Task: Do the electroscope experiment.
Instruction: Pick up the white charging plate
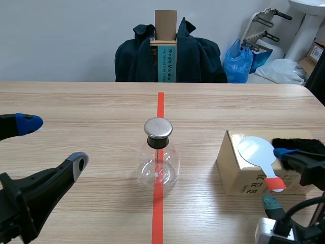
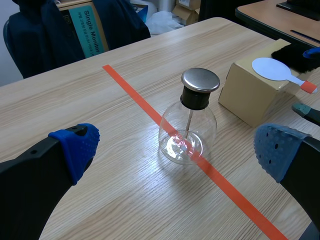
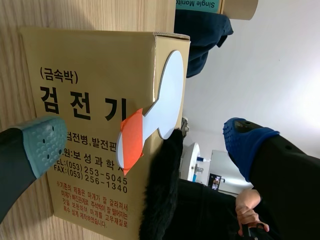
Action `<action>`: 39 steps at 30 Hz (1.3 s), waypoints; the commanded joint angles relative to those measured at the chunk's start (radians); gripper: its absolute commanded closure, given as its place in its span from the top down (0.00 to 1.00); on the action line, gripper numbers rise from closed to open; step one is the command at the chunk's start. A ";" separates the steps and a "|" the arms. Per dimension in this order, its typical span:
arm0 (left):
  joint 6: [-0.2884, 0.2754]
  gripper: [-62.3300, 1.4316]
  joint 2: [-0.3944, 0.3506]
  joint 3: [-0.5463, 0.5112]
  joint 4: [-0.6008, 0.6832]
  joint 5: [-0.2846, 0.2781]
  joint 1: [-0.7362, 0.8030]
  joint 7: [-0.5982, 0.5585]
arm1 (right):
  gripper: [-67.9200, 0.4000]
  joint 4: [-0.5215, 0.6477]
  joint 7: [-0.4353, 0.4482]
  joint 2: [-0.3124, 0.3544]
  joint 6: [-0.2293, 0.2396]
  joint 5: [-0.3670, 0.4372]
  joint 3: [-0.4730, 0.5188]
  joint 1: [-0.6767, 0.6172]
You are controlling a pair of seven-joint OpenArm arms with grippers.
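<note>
Fig. 1 | I see the flask (image 1: 158, 160) upright on the red tape line (image 1: 160, 104) | my left claw (image 2: 175, 146) spread, facing it | my right claw (image 3: 145, 141) spread, its fingers either side of the paddle (image 1: 257, 151) handle, atop the box (image 1: 238, 175).

We note these colours
Clear flask (image 1: 158, 168) with silver cap, black stopper; white paddle (image 1: 256, 151) with orange-red handle; tan box (image 1: 234, 173); black fur (image 1: 300, 143).

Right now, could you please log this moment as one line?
left gripper open, facing electroscope | paddle lying on box | right gripper open, astride its handle
</note>
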 commanded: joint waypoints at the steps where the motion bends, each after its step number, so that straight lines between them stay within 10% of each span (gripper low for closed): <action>1: -0.003 1.00 0.000 0.002 0.018 -0.007 -0.001 -0.014 | 0.88 0.023 -0.007 0.016 -0.008 0.003 0.014 -0.005; 12: -0.003 1.00 0.000 0.002 0.018 -0.007 -0.001 -0.014 | 0.01 0.023 -0.019 0.016 -0.008 0.003 0.016 -0.005; 25: -0.003 1.00 0.000 0.002 0.018 -0.002 -0.001 -0.014 | 0.02 0.023 -0.025 0.016 -0.034 0.003 0.016 -0.004; 34: -0.003 1.00 0.000 0.002 0.018 0.038 -0.003 -0.010 | 0.02 0.023 0.025 0.017 -0.286 0.003 0.046 -0.095; 39: -0.003 1.00 0.000 0.002 0.018 0.038 -0.003 -0.010 | 0.02 0.050 0.050 0.019 -0.301 0.007 0.117 -0.159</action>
